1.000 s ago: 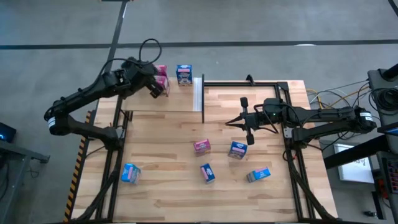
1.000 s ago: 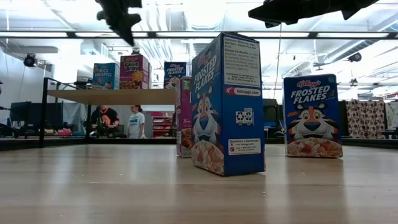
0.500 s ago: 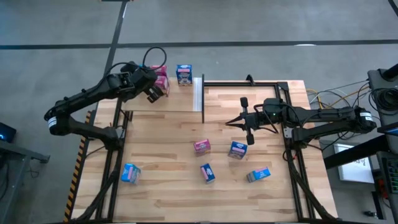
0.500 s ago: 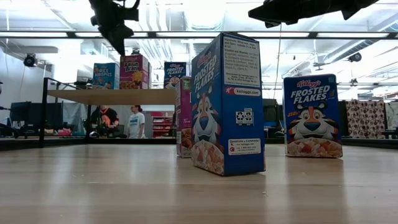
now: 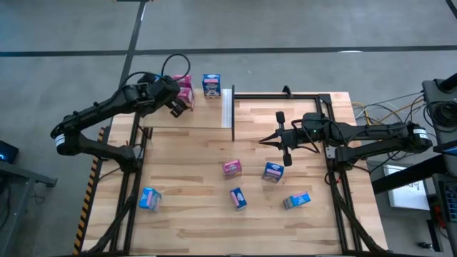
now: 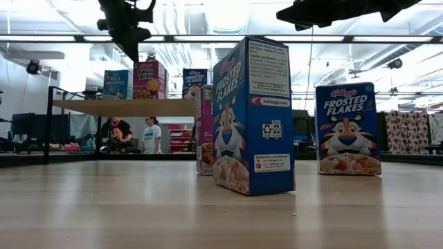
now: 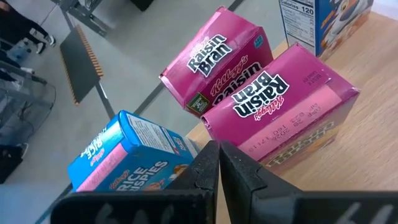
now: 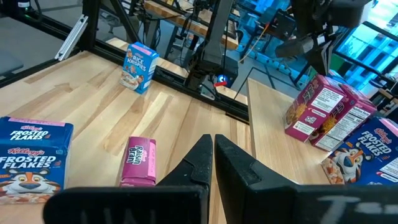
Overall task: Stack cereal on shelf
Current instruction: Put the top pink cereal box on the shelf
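The pale shelf [image 5: 203, 114] sits at the table's far left, with a white strip [image 5: 227, 107]. Upright on it are two pink Raisin Bran boxes [image 7: 283, 106] [image 7: 217, 59], a blue Rice Krispies box [image 7: 127, 158] and a blue Frosted Flakes box [image 5: 211, 86]. My left gripper [image 5: 177, 107] [image 7: 218, 149] is shut and hovers above these boxes [image 6: 130, 50]. My right gripper [image 5: 263, 140] [image 8: 209, 142] is shut and waits over the table's middle. Loose boxes rest on the tabletop: pink [image 5: 231, 168], blue [image 5: 272, 172], blue [image 5: 238, 198], blue [image 5: 297, 200] and blue [image 5: 149, 198].
The black metal frame runs along the table's far edge [image 5: 285, 95] and sides. A person [image 6: 151, 135] shows in the room beyond the table. Bare planks lie between the shelf and the loose boxes [image 5: 186, 157].
My left gripper has drawn back a little from the boxes on the shelf, toward the table's left and near edge, then held still. The boxes and my right arm have not moved.
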Controlling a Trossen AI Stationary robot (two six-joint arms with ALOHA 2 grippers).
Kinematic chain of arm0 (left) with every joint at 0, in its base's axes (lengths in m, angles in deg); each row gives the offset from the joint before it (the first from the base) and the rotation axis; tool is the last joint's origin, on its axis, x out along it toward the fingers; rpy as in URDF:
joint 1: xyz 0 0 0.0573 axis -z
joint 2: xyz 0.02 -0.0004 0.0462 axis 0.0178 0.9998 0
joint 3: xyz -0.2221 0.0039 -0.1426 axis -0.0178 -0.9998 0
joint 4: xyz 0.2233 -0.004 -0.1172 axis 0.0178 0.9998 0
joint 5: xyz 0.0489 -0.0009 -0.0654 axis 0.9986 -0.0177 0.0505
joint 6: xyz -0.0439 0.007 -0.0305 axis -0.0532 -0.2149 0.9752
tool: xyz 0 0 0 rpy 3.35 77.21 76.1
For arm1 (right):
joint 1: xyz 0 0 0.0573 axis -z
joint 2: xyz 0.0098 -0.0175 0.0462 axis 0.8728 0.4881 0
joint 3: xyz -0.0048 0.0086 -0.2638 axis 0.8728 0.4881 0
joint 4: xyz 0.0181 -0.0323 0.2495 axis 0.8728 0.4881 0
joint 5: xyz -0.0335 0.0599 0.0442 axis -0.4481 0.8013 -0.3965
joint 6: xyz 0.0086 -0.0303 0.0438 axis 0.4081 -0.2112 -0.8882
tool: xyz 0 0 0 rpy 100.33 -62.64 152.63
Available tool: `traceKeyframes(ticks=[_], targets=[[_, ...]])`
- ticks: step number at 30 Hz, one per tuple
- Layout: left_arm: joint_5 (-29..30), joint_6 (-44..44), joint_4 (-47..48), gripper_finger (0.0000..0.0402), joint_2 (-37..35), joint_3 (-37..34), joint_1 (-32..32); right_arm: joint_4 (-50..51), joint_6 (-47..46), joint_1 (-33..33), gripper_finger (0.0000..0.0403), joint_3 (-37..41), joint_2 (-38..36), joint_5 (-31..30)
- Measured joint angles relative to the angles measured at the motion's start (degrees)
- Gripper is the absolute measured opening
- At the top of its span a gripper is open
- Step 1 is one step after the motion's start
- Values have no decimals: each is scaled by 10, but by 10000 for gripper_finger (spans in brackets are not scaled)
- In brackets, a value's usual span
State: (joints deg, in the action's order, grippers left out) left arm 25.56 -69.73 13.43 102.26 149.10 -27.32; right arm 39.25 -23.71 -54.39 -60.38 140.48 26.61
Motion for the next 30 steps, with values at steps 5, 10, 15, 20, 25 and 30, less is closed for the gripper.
traceKeyframes(ticks=[5, 10, 15, 20, 25, 30], targets=[[-1, 19, 3, 0, -1, 1, 0, 0, 1, 0, 9, 0, 0, 0], [-2, 31, 3, 0, -1, 2, 0, 0, 2, 0, 9, 0, 0, 0], [-19, 49, 2, 0, -1, 2, 0, 0, 2, 0, 9, 0, 0, 0], [-35, 65, 0, 0, -3, 3, 0, 0, 2, 0, 9, 0, 0, 0], [-35, 70, 0, 0, -3, 3, 0, 0, 5, 0, 9, 0, 0, 0], [-36, 73, 1, 0, -6, 3, 0, 0, 6, 0, 9, 0, 0, 0]])
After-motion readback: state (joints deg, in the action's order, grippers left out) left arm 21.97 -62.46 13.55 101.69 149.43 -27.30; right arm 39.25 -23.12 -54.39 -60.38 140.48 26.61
